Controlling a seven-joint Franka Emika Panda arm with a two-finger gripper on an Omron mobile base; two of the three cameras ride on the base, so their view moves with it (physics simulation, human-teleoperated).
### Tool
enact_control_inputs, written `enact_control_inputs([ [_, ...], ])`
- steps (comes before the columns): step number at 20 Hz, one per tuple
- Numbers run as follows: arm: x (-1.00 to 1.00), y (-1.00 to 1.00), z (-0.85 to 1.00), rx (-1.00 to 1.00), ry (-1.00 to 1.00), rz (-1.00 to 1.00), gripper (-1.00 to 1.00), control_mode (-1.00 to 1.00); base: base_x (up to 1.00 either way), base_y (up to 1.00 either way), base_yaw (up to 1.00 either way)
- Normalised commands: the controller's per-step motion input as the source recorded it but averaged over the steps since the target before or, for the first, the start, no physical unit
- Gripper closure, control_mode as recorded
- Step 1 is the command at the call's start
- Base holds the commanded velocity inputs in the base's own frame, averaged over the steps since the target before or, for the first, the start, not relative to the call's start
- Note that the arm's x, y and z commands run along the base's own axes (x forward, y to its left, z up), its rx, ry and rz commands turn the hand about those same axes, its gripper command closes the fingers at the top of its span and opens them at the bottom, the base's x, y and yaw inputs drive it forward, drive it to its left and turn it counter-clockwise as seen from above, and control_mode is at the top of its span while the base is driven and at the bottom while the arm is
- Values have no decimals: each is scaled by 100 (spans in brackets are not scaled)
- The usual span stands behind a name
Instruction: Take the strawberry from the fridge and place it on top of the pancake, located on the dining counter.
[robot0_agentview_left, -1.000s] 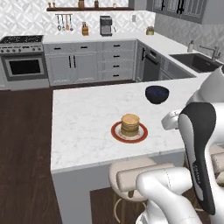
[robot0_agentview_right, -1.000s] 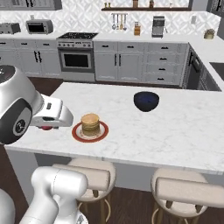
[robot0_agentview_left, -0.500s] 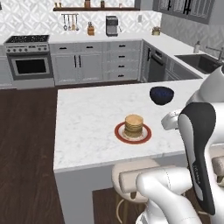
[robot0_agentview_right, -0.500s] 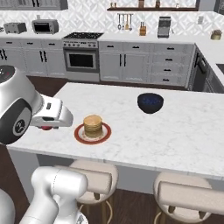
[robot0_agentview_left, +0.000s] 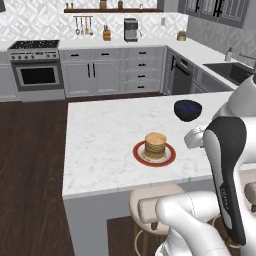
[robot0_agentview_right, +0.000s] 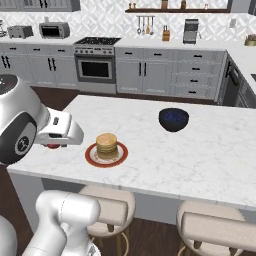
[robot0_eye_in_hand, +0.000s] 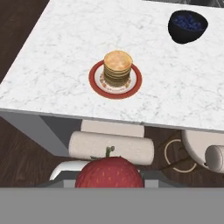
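The strawberry (robot0_eye_in_hand: 109, 173) sits red with a green stalk at the bottom of the hand view, and my gripper (robot0_eye_in_hand: 109, 183) is shut on it. From the right base view it shows as a red spot (robot0_agentview_right: 52, 146) under my white hand, at the near left edge of the dining counter (robot0_agentview_right: 200, 155). The pancake (robot0_eye_in_hand: 118, 65) is a tan stack on a red-rimmed plate (robot0_eye_in_hand: 94, 81), ahead of the strawberry and farther in on the marble top. The same pancake (robot0_agentview_left: 155, 144) (robot0_agentview_right: 106, 144) lies right of my hand in the right base view. The fridge is out of view.
A dark blue bowl (robot0_agentview_right: 173, 119) stands on the counter beyond the pancake, to its right. Pale round stools (robot0_agentview_right: 107, 205) (robot0_eye_in_hand: 109, 146) are tucked under the near edge, below my hand. Grey kitchen cabinets and a stove (robot0_agentview_left: 37, 75) line the far wall.
The whole picture has slid a little to the right in both base views, so the base has moved. My hand keeps its place in the views and stays shut on the strawberry.
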Motion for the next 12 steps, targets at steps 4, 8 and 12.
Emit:
enact_control_inputs([
  [4,43,0,0,0,0,0,100,-100,0,0,0],
  [8,96,0,0,0,5,0,100,-100,0,0,0],
  [12,100,0,-3,0,14,0,100,-100,0,0,0],
])
